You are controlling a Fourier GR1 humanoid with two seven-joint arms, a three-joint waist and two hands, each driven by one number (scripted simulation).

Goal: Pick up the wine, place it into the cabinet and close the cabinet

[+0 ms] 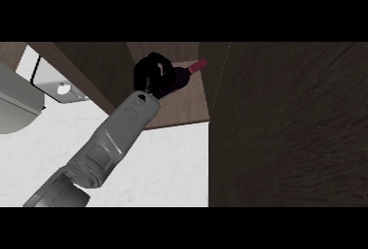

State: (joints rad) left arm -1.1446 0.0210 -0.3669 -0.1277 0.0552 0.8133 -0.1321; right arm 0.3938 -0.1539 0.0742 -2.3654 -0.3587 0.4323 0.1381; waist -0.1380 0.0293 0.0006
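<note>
At the far left, a grey rounded appliance body (14,104) is showing at the edge, and just beside it a pale metal plate (54,85) with a small hole is lying against the white tabletop (165,165). My grey forearm (108,146) is coming up from the lower left and slanting toward the upper middle, crossing the tabletop and reaching in over the brown shelf (183,109) of the cabinet (93,68). I cannot tell which of my arms this is from its angle alone, so I am taking it as the left, since it enters on the left side.

At the end of that arm my left robot hand (152,73) is curling its black fingers round the wine (181,75), gripping the dark body of the bottle. The bottle is lying tilted inside the cabinet opening, above the shelf board, its body mostly hidden in my robot hand and its red top (198,64) sticking out to the upper right of my fingers (only that red tip is reading clearly).

Further right, the dark wood cabinet door (287,126) is standing open, filling the whole right side.
</note>
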